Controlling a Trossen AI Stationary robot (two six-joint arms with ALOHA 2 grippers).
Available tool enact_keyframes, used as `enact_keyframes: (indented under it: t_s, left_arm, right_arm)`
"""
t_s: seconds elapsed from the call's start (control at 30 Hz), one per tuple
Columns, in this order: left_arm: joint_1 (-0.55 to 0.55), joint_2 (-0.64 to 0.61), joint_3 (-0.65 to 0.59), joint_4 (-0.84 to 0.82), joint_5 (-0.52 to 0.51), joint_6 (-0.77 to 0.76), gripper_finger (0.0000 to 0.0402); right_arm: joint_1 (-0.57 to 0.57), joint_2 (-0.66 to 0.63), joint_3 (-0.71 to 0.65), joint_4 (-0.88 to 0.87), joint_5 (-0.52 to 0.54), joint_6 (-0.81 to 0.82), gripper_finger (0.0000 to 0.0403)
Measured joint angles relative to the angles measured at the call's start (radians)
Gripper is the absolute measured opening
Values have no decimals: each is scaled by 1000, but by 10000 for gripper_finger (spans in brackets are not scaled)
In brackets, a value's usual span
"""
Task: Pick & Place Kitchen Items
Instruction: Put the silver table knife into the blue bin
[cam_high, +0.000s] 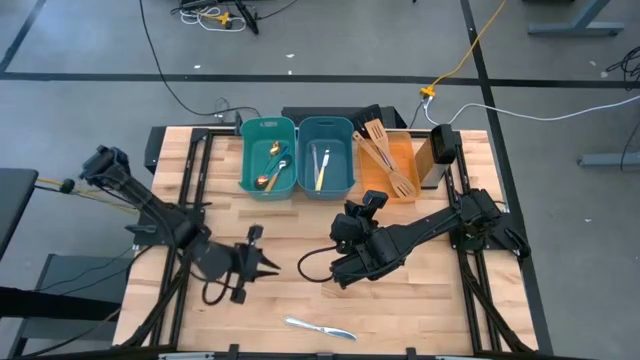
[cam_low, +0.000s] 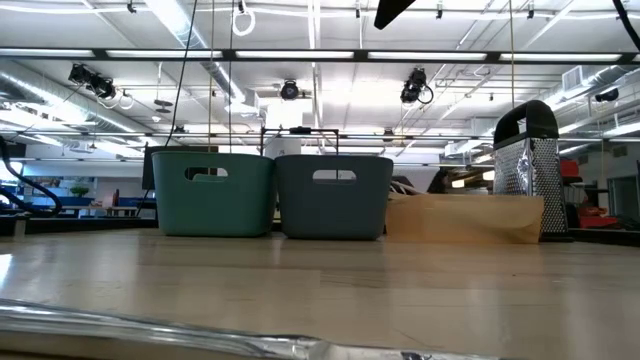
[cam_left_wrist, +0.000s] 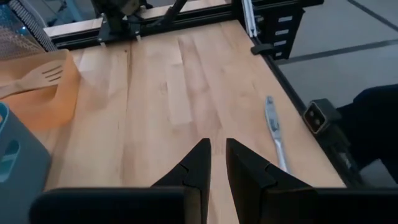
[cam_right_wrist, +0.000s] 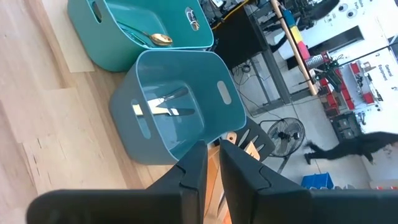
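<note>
A silver knife (cam_high: 318, 327) lies flat on the table near its front edge; it also shows in the left wrist view (cam_left_wrist: 273, 134) and as a blur in the low view (cam_low: 150, 325). My left gripper (cam_high: 270, 265) (cam_left_wrist: 217, 149) hovers above the table left of centre, pointing toward the right edge, slightly open and holding nothing. My right gripper (cam_high: 368, 202) (cam_right_wrist: 213, 152) hangs just short of the blue-grey bin (cam_high: 326, 157), slightly open and holding nothing. That bin holds cutlery (cam_right_wrist: 163, 107). The teal bin (cam_high: 268, 157) holds a gold spoon (cam_right_wrist: 155, 38).
An orange tray (cam_high: 385, 165) with wooden spatulas (cam_high: 385, 155) sits right of the bins at the far side. A metal grater (cam_high: 440, 150) stands beside it. Bare wood lies between the two grippers and the knife. Black frame rails run along the table's left and right edges.
</note>
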Motion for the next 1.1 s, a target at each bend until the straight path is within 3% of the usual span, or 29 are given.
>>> enact_keyframes:
  t_s: [0.2, 0.37, 0.63, 0.9, 1.1]
  left_arm:
    - [-136, 49, 0, 50, -151, -48, 57]
    - [-214, 112, 0, 119, -218, -52, 57]
    - [-270, 237, 0, 191, -267, -126, 57]
    - [-315, 351, 0, 387, -286, -122, 57]
    - [-346, 414, 0, 397, -364, -174, 57]
  right_arm:
    - [0, 0, 0, 0, 0, 0, 52]
    - [0, 0, 0, 3, 0, 1, 52]
    - [0, 0, 0, 14, 0, 11, 52]
    - [0, 0, 0, 18, -1, 10, 52]
    - [0, 0, 0, 27, -2, 10, 52]
